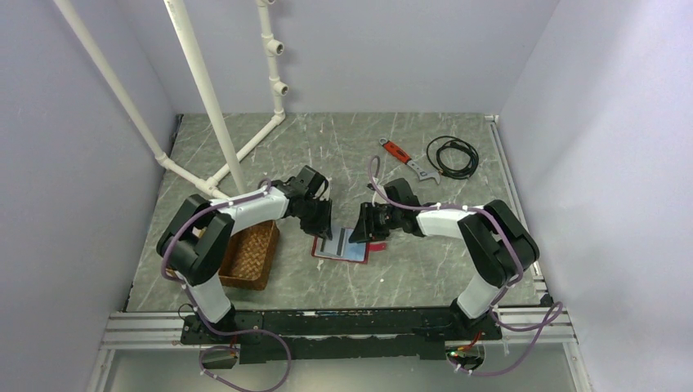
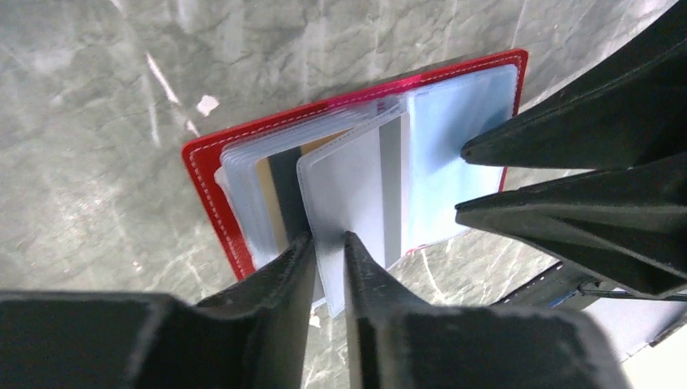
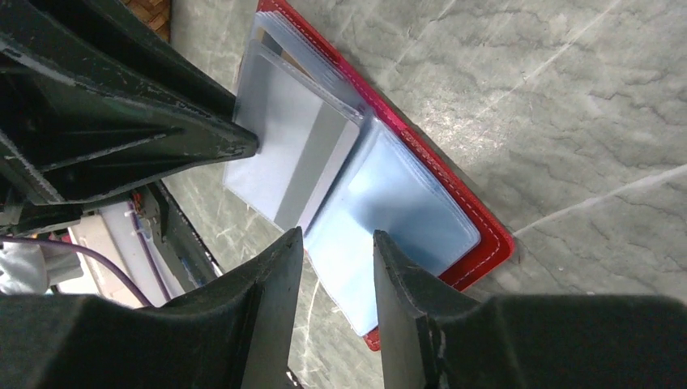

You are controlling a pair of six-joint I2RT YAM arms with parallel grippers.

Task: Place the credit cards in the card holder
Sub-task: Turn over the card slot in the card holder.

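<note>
The red card holder (image 1: 342, 247) lies open on the table between both grippers, its clear sleeves fanned out (image 2: 212, 174). My left gripper (image 2: 328, 239) is opening at the near edge of a pale grey card (image 2: 348, 194) with a grey stripe, which lies over the holder's middle and sticks out past its edge. A gold-brown card (image 2: 263, 194) shows in a sleeve beside it. My right gripper (image 3: 336, 235) is open, its fingertips both over the light blue card (image 3: 397, 203) in the right-hand sleeve. It also shows in the left wrist view (image 2: 460, 182).
A brown wicker tray (image 1: 249, 253) stands left of the holder by the left arm. A red-handled wrench (image 1: 402, 155) and a coiled black cable (image 1: 451, 155) lie at the back right. White pipes (image 1: 221, 106) rise at the back left.
</note>
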